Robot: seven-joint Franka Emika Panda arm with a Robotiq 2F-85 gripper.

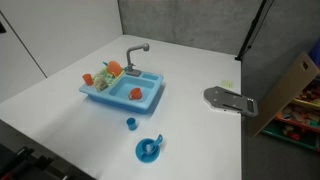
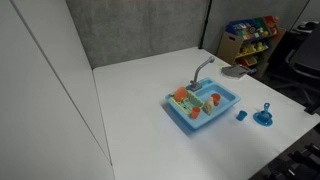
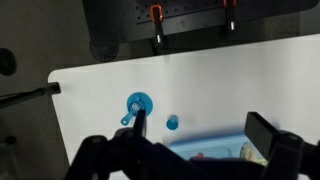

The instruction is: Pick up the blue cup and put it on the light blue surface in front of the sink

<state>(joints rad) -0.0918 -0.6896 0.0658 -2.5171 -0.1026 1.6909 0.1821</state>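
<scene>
The tiny blue cup (image 1: pixel 131 123) stands upright on the white table, just off the front of the light-blue toy sink (image 1: pixel 122 88); it also shows in an exterior view (image 2: pixel 241 115) and the wrist view (image 3: pixel 172 122). The sink's light blue surface (image 1: pixel 112 99) runs along the basin's edge. The basin holds an orange toy cup, and a grey faucet (image 1: pixel 137 50) stands behind it. My gripper (image 3: pixel 200 128) is open and empty, high above the table. The cup lies between its fingers in the picture, far below. The gripper does not show in either exterior view.
A wider flat blue round dish (image 1: pixel 149 150) lies near the table's front edge, beside the cup. A grey flat metal piece (image 1: pixel 230 100) lies at the table's side edge. A toy shelf (image 2: pixel 250 38) and a chair stand beyond the table.
</scene>
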